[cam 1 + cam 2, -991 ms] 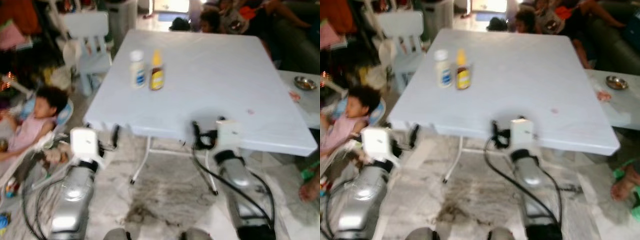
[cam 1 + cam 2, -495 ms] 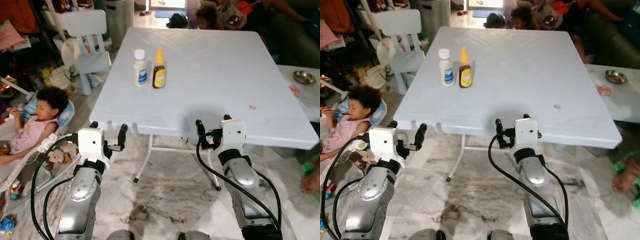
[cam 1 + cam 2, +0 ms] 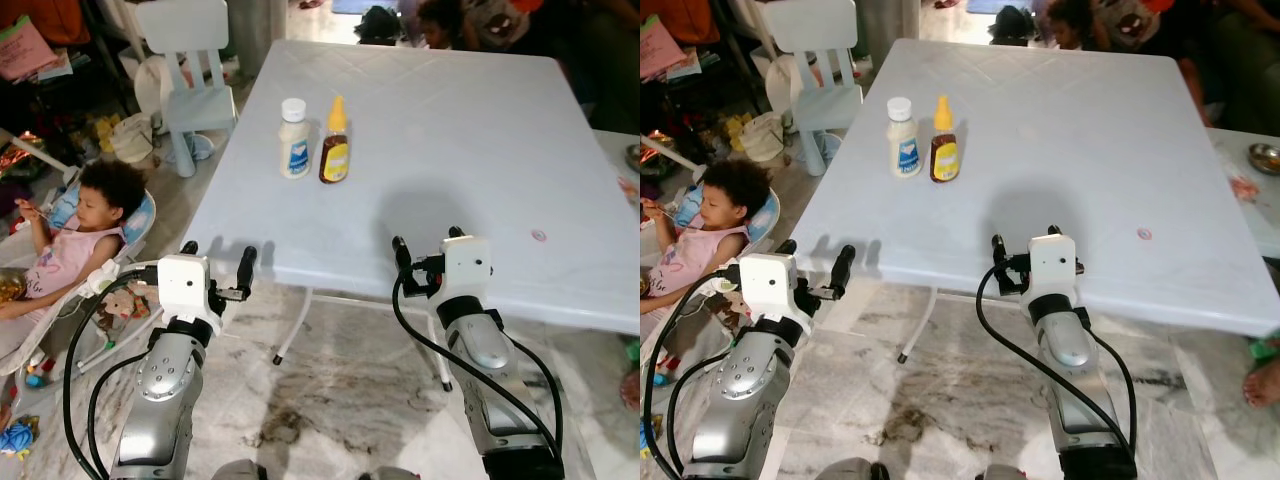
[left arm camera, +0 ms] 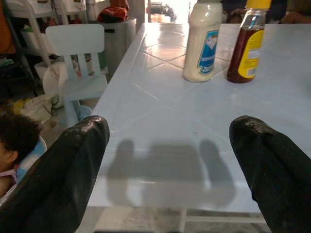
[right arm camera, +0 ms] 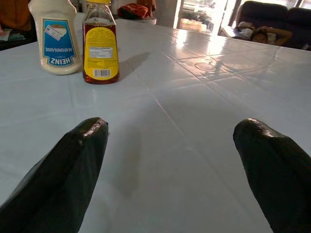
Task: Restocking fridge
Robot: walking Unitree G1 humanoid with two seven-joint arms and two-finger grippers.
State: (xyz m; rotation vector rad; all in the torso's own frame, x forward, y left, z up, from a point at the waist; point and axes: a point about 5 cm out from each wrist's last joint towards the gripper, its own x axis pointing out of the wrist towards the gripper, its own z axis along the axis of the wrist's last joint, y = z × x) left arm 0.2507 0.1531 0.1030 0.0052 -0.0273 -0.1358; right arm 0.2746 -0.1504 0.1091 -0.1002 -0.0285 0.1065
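A: What stood on the large pale-blue square plastic table (image 3: 470,150)?

B: Two containers stood upright, just beside each other, near the table's left edge, about midway along it. The white squeeze bottle of mayonnaise with a blue label (image 3: 294,139) was nearer that edge; the amber sauce bottle with a yellow cap and yellow label (image 3: 335,142) stood on its right. A small pink spot (image 3: 539,236) lay near the right edge.

A: Where were the grippers?

B: Both were raised in front of the near edge, apart from the bottles. The left gripper (image 3: 214,260), on its silver arm, was raised just in front of the near left corner, its two black fingers spread wide and holding nothing. The right gripper (image 3: 428,248) was at the near edge, roughly at its middle, also spread wide and empty.

A: And beyond the table?

B: A pale-blue child's chair (image 3: 190,55) stood off the far left corner. A child in a pink top (image 3: 75,245) sat in a low seat on the marble floor (image 3: 340,390), left of the left arm. People (image 3: 470,15) sat past the far edge.
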